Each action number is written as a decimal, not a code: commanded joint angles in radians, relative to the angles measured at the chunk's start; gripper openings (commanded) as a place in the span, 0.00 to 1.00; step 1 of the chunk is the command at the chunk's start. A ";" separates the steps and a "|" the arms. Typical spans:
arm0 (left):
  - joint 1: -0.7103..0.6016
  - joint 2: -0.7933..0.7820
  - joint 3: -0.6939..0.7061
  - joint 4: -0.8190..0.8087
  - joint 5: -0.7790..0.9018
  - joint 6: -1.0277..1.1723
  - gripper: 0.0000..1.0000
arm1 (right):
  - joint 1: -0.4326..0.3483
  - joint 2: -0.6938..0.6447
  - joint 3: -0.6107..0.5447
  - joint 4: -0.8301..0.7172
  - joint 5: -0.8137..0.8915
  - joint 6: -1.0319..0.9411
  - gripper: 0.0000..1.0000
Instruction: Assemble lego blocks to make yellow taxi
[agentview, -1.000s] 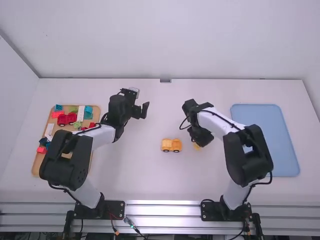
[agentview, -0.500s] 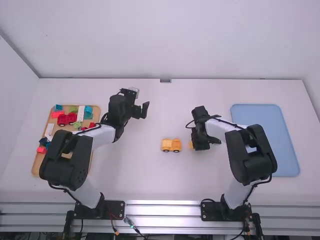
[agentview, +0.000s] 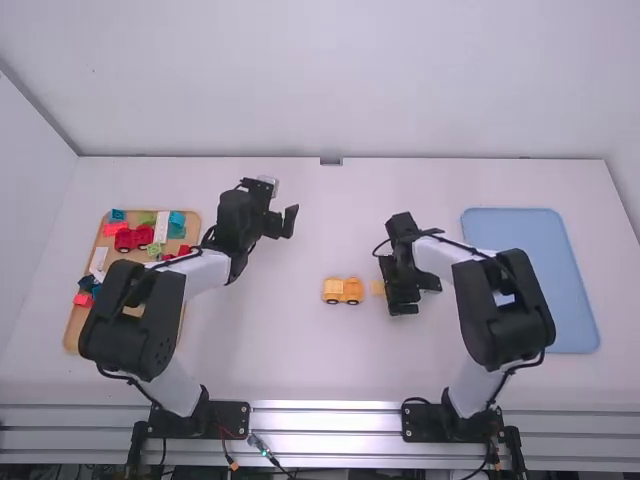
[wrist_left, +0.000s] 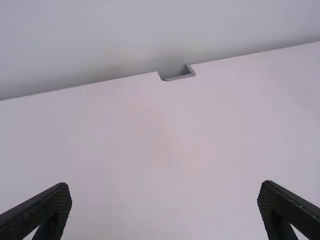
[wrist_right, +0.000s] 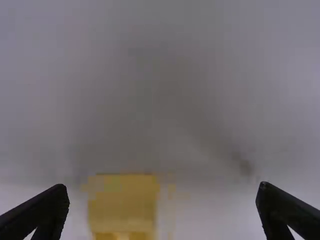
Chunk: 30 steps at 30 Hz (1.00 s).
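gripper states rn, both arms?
Left gripper: open, nothing between the fingers.
Right gripper: open, not holding the yellow block below it.

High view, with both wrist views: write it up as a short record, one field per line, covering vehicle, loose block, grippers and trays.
vehicle: yellow-orange toy vehicle with dark wheels, mid-table
loose block: small yellow block, just right of the vehicle, a gap between them
right gripper: black two-finger gripper, open, at the loose block
left gripper: black two-finger gripper, open, farther up the table
left tray: tan rounded tray with red, blue, green and white pieces
right tray: light-blue rounded tray, partly behind the right arm
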 joint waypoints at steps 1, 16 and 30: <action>-0.004 -0.002 0.025 -0.003 0.011 -0.006 0.99 | -0.039 -0.012 0.098 -0.059 -0.069 -0.113 0.99; -0.004 -0.002 0.025 -0.036 -0.006 -0.006 0.99 | -0.162 -0.012 0.535 -0.323 0.071 -1.953 0.99; -0.008 -0.002 0.025 -0.167 0.452 0.391 0.99 | -0.143 -0.012 0.501 -0.157 -0.190 -2.736 0.99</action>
